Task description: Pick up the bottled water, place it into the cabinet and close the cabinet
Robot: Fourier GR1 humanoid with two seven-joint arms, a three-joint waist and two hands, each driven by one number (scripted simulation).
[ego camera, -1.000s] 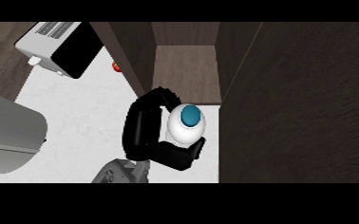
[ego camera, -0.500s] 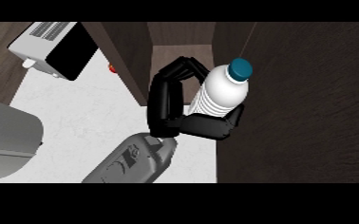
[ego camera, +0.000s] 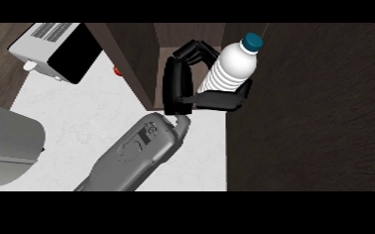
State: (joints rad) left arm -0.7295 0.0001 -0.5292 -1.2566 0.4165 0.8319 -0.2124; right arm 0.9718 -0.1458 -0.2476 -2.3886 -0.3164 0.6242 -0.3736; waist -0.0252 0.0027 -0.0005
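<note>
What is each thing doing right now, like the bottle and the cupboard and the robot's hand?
bottled water: capped with a blue cap, tilted, held up at the cabinet's opening.
hand: fingers and thumb curled round the bottle. Which arm it belongs to, I cannot tell.
cabinet: open, door swung out at the right.
toaster: sitting on the counter at the upper left.
small red thing: lying on the counter beside the cabinet's side.
</note>
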